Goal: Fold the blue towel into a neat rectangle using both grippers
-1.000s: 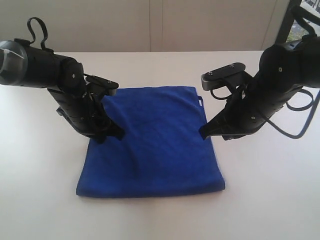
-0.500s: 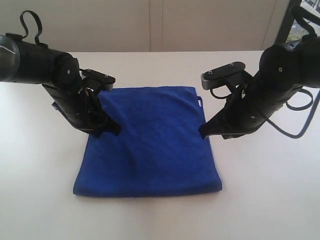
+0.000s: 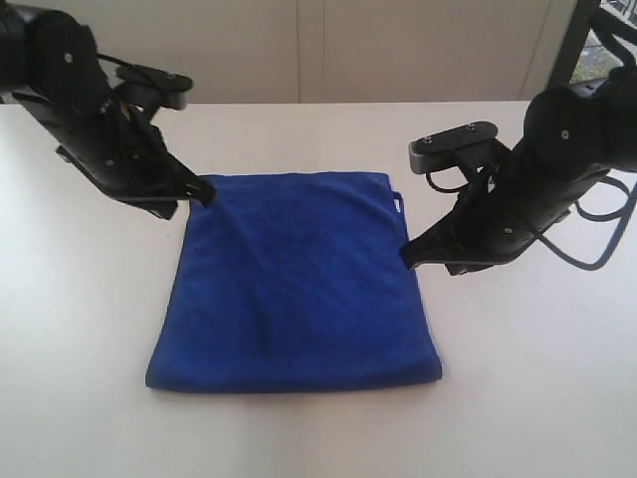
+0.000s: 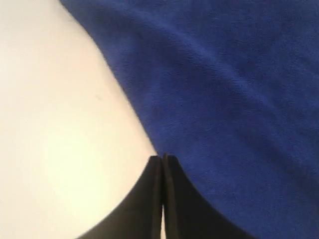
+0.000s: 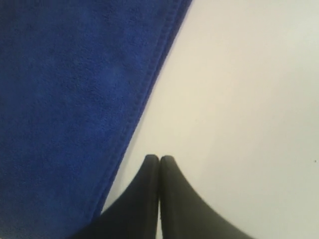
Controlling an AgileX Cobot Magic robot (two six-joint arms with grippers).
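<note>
A: Blue towel [image 3: 294, 284], position?
B: Flat at the middle of the table [image 3: 528, 398].
A: Jaws?
B: Both pairs together; left gripper [image 3: 204, 189] at the cloth's far-left corner; right gripper [image 3: 406, 257] beside its right edge.

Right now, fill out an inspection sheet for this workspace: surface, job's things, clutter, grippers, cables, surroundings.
Surface: white table, plain.
Job's things: blue towel lies flat as a rough rectangle and looks doubled over; blue loop at its far right corner.
Clutter: nothing seen.
Grippers: left gripper shut, tip at the towel's far left corner; right gripper shut, tip beside the towel's right edge; neither holds cloth.
Cables: black cable loops beside the right arm.
Surroundings: pale wall panels behind the table.
</note>
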